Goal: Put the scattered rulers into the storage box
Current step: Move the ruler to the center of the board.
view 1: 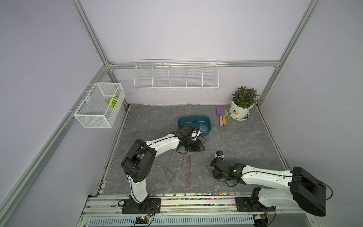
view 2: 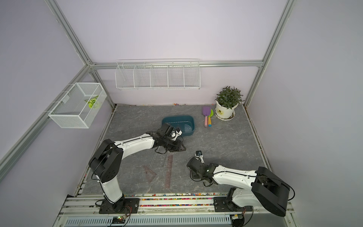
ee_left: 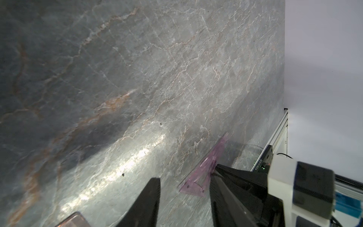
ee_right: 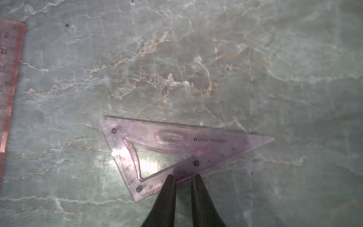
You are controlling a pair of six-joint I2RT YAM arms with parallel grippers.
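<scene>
The purple triangle [ee_right: 176, 149] is a thin, see-through set square with a curved cut-out, ruled marks along its edges and small dark dots near its corners. It lies flat on the grey marbled table [ee_right: 255, 59].

The right gripper [ee_right: 183, 176] points down at it with its jaws only a narrow gap apart. Both black fingertips [ee_right: 170, 179] are at the triangle's long ruled edge, and a strip of that edge shows in the gap. Whether they press on it I cannot tell. Nearly all of the triangle stretches beyond the tips. Well off to one side of these jaws a brown straight ruler [ee_right: 9, 78] lies flat too.

The left gripper [ee_left: 185, 175] has its jaws well apart with nothing between them, and the purple triangle shows beyond its tips, apart from them.

In both top views a brown triangle [view 1: 169, 173] and a brown ruler [view 1: 172, 158] lie to the left of the right jaws. Both are nearer the robot than the left jaws. The teal storage box [view 1: 194, 119] sits just beyond the left jaws, well apart from the right ones.
</scene>
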